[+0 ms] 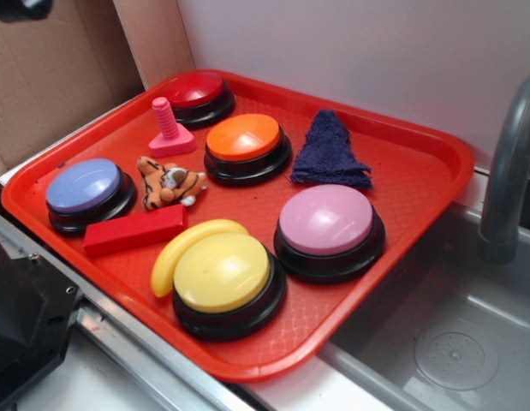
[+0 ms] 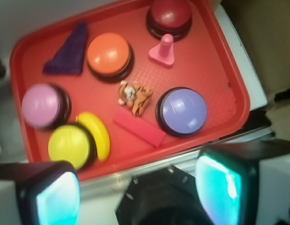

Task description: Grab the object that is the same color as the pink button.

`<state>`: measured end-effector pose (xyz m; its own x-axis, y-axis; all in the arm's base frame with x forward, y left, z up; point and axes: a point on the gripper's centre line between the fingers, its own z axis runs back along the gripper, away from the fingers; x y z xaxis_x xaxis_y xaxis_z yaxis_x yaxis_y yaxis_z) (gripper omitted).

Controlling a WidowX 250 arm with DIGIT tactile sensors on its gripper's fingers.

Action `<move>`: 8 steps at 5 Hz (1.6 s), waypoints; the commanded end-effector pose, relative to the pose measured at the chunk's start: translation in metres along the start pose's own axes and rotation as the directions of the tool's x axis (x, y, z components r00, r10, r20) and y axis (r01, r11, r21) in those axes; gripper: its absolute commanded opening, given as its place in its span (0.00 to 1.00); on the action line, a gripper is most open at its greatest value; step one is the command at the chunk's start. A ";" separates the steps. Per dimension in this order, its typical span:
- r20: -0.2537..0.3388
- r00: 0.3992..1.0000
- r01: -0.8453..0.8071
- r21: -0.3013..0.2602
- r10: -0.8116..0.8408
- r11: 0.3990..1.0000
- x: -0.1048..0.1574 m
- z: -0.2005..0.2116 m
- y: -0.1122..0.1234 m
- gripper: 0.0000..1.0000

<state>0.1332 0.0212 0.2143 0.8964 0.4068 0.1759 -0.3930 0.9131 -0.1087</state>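
Gripper (image 2: 135,192) spread wide off tray (image 2: 229,70) edge, pink bolt (image 2: 164,51) (unobstructed above)

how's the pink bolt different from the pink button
The pink bolt is far smaller than the pink button. The bolt is a narrow ribbed shaft standing on a flat base, while the button is a wide, smooth dome. The bolt is pink all over; the button's dome sits on a black base. The bolt stands at the far side of the red tray between the red and orange buttons, the button nearer the sink side. Both are pink and upright.
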 end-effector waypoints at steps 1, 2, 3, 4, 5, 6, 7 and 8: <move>0.140 0.926 -0.359 0.040 0.350 0.933 0.046 -0.035 0.029 1.00; 0.182 0.871 -0.470 0.038 0.456 0.882 0.063 -0.055 0.037 1.00; 0.202 0.837 -0.524 0.022 0.509 0.852 0.079 -0.075 0.042 1.00; 0.198 0.821 -0.553 0.043 0.536 0.832 0.090 -0.093 0.047 1.00; 0.197 0.796 -0.594 0.070 0.573 0.801 0.105 -0.112 0.055 1.00; 0.194 0.781 -0.615 0.067 0.594 0.786 0.112 -0.124 0.059 1.00; 0.186 0.769 -0.632 0.081 0.611 0.771 0.123 -0.141 0.062 1.00; 0.161 0.775 -0.627 0.082 0.611 0.775 0.133 -0.156 0.061 1.00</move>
<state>0.2582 0.1151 0.0634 0.4504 0.8737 0.1838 -0.8798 0.4694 -0.0755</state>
